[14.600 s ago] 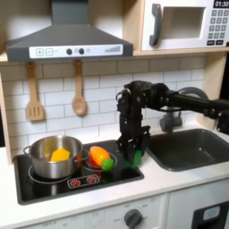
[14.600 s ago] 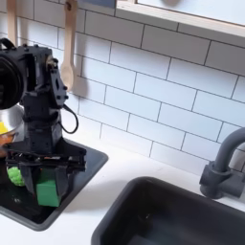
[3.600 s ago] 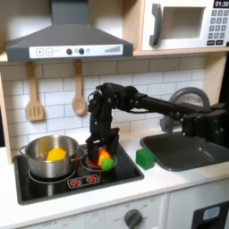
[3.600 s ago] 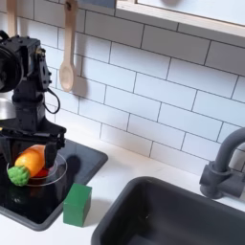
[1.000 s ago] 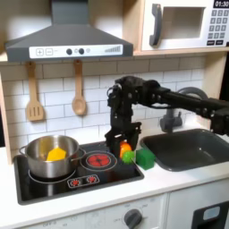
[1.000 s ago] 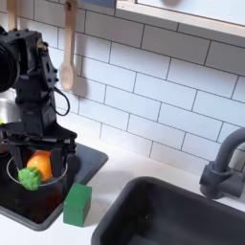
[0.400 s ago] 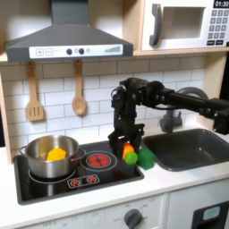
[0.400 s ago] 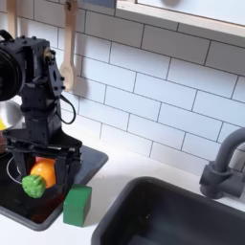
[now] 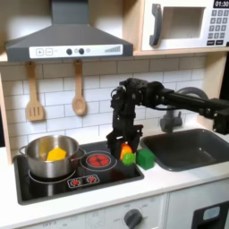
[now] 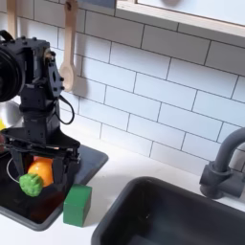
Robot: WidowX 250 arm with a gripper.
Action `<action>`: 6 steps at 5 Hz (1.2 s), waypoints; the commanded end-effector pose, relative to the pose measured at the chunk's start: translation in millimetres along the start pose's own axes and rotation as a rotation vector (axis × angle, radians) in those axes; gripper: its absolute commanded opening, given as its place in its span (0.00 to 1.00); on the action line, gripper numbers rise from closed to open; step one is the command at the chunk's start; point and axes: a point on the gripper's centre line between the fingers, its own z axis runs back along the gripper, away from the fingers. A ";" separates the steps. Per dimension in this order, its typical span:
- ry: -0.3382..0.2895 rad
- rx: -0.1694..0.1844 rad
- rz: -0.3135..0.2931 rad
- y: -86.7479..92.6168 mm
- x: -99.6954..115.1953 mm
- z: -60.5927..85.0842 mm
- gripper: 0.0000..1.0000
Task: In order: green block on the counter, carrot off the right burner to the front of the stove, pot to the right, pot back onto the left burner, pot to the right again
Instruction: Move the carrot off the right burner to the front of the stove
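My gripper is shut on the carrot. The carrot's light green end points down and forward, low over the right front part of the black stove. The dark green block stands on the off-white counter just past the stove's right edge, close beside my fingers. The steel pot sits on the burner at the first exterior view's left, a yellow food piece inside it.
A dark sink with a grey faucet lies beyond the block, to the right in both exterior views. Wooden utensils hang on the tiled wall behind. The range hood overhangs the stove.
My gripper has carried the carrot off the right burner and, over the last second, moved it slightly to the left. The green block has moved from the stove to the counter.
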 end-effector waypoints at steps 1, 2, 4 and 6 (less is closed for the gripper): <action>0.018 0.011 0.007 3.8 1.5 -9.9 0.00; 0.026 0.019 0.006 6.0 1.1 -13.3 0.00; 0.033 0.021 0.003 6.7 -2.0 -16.5 0.00; 0.046 0.022 0.015 12.4 -4.8 -19.6 0.00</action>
